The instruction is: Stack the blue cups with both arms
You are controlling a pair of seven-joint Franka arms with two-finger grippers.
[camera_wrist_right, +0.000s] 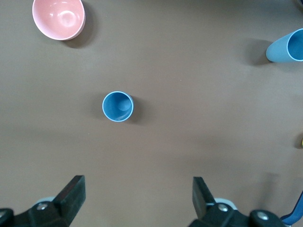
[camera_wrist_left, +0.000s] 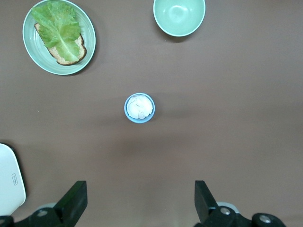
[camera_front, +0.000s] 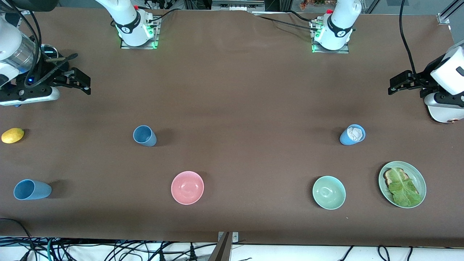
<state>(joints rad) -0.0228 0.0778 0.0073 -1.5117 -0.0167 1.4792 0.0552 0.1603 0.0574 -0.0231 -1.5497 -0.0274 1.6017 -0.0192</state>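
My right tool hangs high over the right arm's end of the tabletop, jaws spread wide and empty; my left tool hangs likewise over the left arm's end, also spread and empty. Neither touches anything.

Contents, across the front view: a yellow lemon lies loose at the right arm's end. The nearest blue cup stands empty, nearer the front camera than the lemon. The middle blue cup is upright and empty, directly under my right wrist camera. The pink bowl and the pale green bowl hold nothing. The stuffed blue cup carries a crumpled white wad. The green plate bears toast under a lettuce leaf.

Hazards, as I judge them:
- The wad would likely block nesting if another cup is set into that cup; it may serve better on top of the stack.
- These cups are light and tapered; an off-centre pinch on a rim could tip one over or let it slide.
- The three cups stand well apart, so my arms may crowd each other at mid-table.
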